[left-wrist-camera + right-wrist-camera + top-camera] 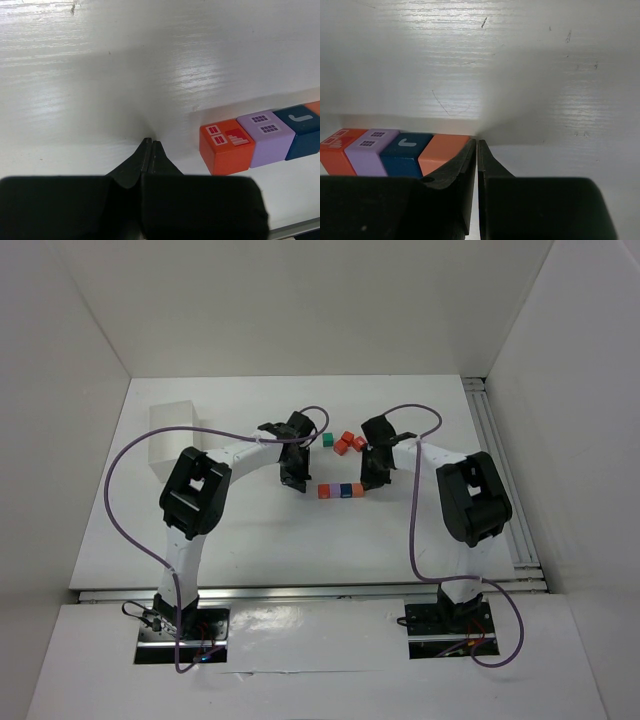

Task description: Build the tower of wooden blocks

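Four wood blocks lie in a row on the table: red-orange [323, 491], purple [335, 490], dark blue [346, 490] and orange [357, 489]. My left gripper [297, 483] is shut and empty, its tips [151, 142] down on the table just left of the red-orange block [227, 145]. My right gripper [372, 480] is also shut with nothing in it, its tips [477, 141] right against the orange block [442, 150] at the row's other end. Purple [370, 147] and dark blue [407, 150] sit between the end blocks. No stacked tower shows.
Behind the row lie loose blocks: a teal one [328, 440] and three red-orange ones [347, 437], [341, 448], [359, 443]. A white rectangular tray [175, 435] stands at the back left. White walls close in the table on three sides.
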`<state>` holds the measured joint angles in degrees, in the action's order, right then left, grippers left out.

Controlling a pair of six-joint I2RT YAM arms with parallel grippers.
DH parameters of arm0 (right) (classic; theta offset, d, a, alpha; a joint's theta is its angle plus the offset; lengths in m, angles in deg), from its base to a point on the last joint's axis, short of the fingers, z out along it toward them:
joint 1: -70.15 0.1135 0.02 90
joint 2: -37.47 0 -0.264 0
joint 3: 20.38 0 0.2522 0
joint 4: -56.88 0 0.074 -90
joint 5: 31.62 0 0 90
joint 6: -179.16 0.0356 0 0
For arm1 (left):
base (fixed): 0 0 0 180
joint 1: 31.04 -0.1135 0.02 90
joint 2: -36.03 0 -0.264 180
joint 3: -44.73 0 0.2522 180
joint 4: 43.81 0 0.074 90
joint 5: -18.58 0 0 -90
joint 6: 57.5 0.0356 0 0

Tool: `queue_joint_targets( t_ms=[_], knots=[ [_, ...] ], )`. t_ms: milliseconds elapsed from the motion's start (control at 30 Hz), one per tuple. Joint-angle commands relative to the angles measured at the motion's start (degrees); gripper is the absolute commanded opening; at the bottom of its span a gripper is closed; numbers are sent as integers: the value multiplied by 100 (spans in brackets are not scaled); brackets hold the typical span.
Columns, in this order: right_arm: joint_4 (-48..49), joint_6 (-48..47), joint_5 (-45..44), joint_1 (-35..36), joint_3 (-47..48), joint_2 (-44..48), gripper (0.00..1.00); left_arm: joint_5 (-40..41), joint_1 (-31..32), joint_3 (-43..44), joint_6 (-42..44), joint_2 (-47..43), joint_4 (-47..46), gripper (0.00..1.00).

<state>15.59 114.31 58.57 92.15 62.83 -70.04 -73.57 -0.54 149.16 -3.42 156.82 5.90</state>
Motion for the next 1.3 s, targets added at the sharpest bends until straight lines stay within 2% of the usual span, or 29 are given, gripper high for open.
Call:
queue_joint_targets(
  t_ms=[0,167,367,433,533,567,600,667,700,767,833,1000,1067,1100,1133,1267],
  knots=[
    [2,-80,-80,33,209,-60,12,66,-27,179,129,111,53,0],
    [-51,-27,-509,33,209,9,12,136,-27,179,182,111,53,0],
    [-288,43,-1282,-222,209,501,13,865,-167,355,358,-21,439,0],
    [-288,-18,-1494,-283,148,888,17,1006,-290,407,410,-187,510,0],
    [-410,-124,-1758,-284,672,1030,26,1146,-553,250,472,-521,510,0],
    [-576,-194,-1759,-284,858,925,30,1147,-676,179,472,-617,510,0],
    [-648,-264,-1759,-284,1042,828,38,1147,-729,109,472,-810,510,0],
    [-762,-265,-1759,-284,1542,460,42,1147,-835,-111,411,-1013,510,0],
    [-763,-265,-1759,-284,1684,337,48,1147,-905,-181,411,-1214,510,0],
    [-763,-326,-1706,-284,2070,20,48,1086,-906,-383,411,-1417,510,0],
    [-710,-326,-1653,-284,2396,-356,52,1033,-967,-532,411,-1593,440,0],
    [-1263,-457,-1320,-232,4004,-1368,55,858,-967,-647,463,-1945,378,0],
    [-1334,-458,-1319,-179,4391,-1703,57,787,-967,-752,463,-2024,326,0],
    [-1212,-458,-1232,-178,4454,-1765,62,787,-967,-753,515,-2085,326,0],
    [-1211,-458,-1144,-178,4533,-1922,64,787,-967,-814,516,-2086,326,0],
    [-1395,-344,-1091,-126,5156,-2406,65,734,-967,-998,516,-2191,273,0]
  ],
)
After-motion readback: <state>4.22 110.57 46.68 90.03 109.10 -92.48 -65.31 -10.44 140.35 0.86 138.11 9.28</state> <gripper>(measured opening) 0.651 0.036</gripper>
